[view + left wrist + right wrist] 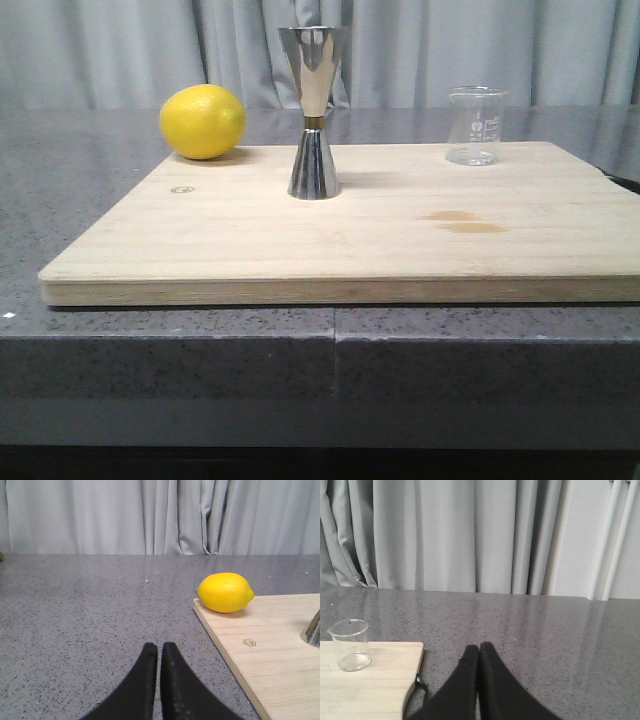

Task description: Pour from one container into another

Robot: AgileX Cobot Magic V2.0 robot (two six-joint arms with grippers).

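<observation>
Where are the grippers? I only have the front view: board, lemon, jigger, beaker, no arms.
Observer: The left gripper is shut, well above the bare counter, off the board's lemon side.
Operator: And the right?
Observer: The right gripper is also shut, holding nothing, over the counter beyond the board's beaker end.
Operator: Any spout on the beaker?
Observer: Yes, the right wrist view shows a small pouring lip.

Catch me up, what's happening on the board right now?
Nothing is being handled yet. The glass beaker stands upright at the far right of the cutting board, and the steel jigger stands upright near the middle, with a lemon at the far left corner. The left gripper and right gripper are both shut and empty, off the board's sides over the countertop. The pour hasn't begun.
</observation>
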